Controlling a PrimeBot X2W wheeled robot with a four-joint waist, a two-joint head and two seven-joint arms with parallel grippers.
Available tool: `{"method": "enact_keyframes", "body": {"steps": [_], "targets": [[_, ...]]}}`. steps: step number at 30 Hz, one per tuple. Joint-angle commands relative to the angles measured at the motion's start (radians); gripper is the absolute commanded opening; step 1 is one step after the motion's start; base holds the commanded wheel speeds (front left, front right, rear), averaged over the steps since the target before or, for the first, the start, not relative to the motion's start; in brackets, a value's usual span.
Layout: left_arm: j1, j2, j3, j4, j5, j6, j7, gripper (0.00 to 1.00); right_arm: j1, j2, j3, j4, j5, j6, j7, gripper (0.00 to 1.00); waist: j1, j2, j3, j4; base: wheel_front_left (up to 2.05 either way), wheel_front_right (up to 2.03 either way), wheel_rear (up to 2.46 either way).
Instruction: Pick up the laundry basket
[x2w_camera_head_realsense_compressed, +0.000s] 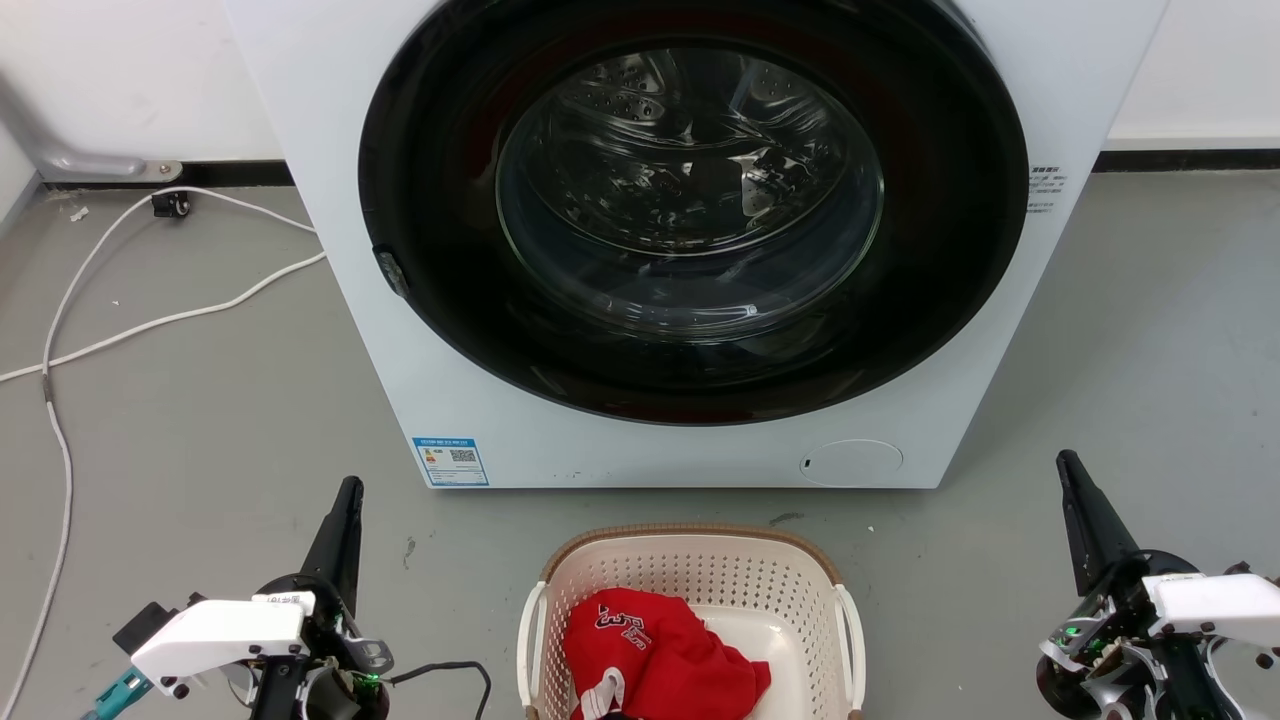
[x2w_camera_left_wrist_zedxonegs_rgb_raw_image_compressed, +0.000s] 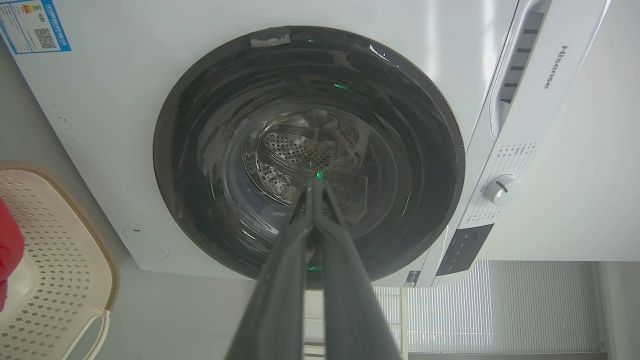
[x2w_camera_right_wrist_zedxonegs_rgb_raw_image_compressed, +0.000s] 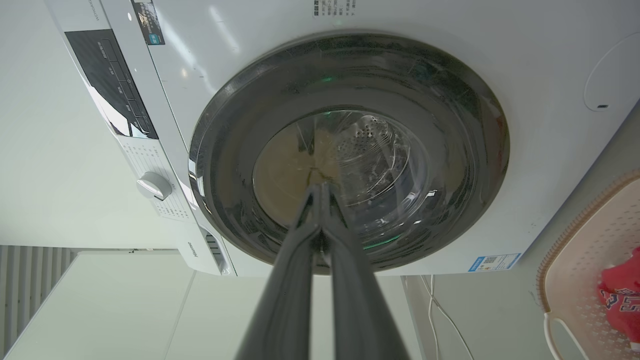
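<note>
Left hand (x2w_camera_head_realsense_compressed: 349, 492) sits low at the left of the head view and right hand (x2w_camera_head_realsense_compressed: 1068, 468) low at the right. Both have their fingers pointing toward the washer. In the wrist views each hand's two fingers meet at the tips with nothing between them, so both are closed and carry nothing.

Laundry basket (x2w_camera_head_realsense_compressed: 700, 578) stands upright on the grey floor (x2w_camera_head_realsense_compressed: 200, 430), between the two hands and roughly centred. It is well apart from each, and neither hand touches it. Its white side handles (x2w_camera_head_realsense_compressed: 853, 640) face outward, one toward each hand. The brown rim is uppermost.

Basket contents: one crumpled red garment (x2w_camera_head_realsense_compressed: 660, 650) with white lettering. It lies toward the basket's left side, and the cream bottom is bare to its right.

Beyond the basket is the washing machine (x2w_camera_head_realsense_compressed: 640, 450), a white front-loader, with a strip of floor between it and the basket's far rim. The steel drum shows through the round dark door (x2w_camera_head_realsense_compressed: 690, 200); I cannot tell whether anything lies inside. A blue label (x2w_camera_head_realsense_compressed: 450, 461) sits at the lower left of the front panel.

Farther left, a white cable (x2w_camera_head_realsense_compressed: 150, 322) runs across the floor toward the wall.
</note>
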Motion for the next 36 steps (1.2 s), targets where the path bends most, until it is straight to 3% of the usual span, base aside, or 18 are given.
{"method": "enact_keyframes", "body": {"steps": [1,13,14,23,36], "targets": [[-0.011,-0.001,0.003,0.001,0.006,-0.002,0.004,0.00,-0.011,0.004,-0.002,0.001,-0.004,0.000,0.002,0.00,0.0000,0.0000,0.000,0.000,0.00,0.00,0.00],[-0.011,-0.002,0.005,0.001,0.008,-0.002,0.004,0.00,-0.011,0.004,-0.003,0.001,-0.005,0.000,0.004,0.00,0.0000,0.0000,0.000,0.000,0.00,0.00,0.00],[0.002,-0.001,0.001,0.003,0.001,0.000,0.002,1.00,0.002,0.001,-0.001,0.002,-0.002,0.000,0.000,1.00,0.0000,0.0000,0.000,0.000,0.00,0.00,0.00],[0.037,-0.007,-0.010,0.005,0.024,0.000,-0.030,1.00,0.037,0.004,0.024,0.008,-0.032,0.000,-0.031,1.00,0.0000,0.0000,0.000,0.000,0.00,0.00,0.00],[0.058,-0.006,0.029,-0.019,0.121,0.000,-0.090,1.00,0.052,0.004,0.014,-0.024,-0.188,0.000,-0.092,1.00,0.0000,0.0000,-0.002,0.000,0.00,0.00,0.00]]}}
